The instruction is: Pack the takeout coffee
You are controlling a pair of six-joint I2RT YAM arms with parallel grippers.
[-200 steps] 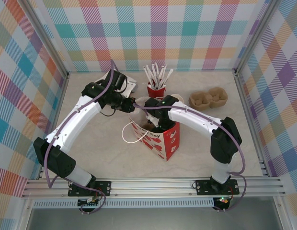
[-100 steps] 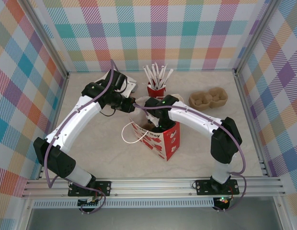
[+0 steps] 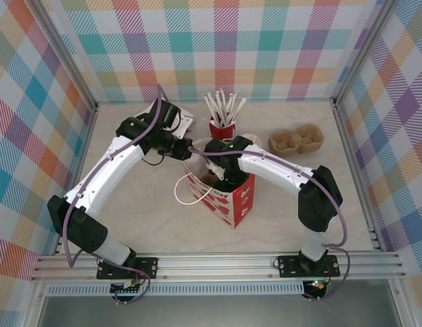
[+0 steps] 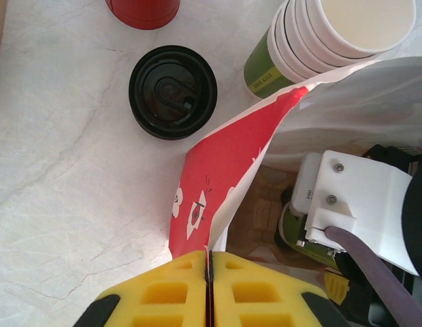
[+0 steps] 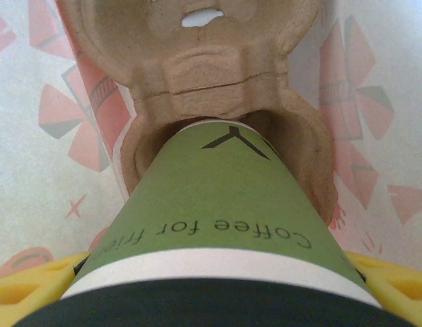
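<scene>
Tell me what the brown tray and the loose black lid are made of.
Brown tray: likely moulded paper pulp, matte, with a rough fibrous surface. Black lid: probably thin plastic, faintly glossy, with crisp moulded ridges.

The cup is matt green paper, the carrier rough brown pulp. The lid is faintly shiny black plastic. The bag is smooth red paper, the bench smooth and marbled, the left hand matt yellow plastic.
</scene>
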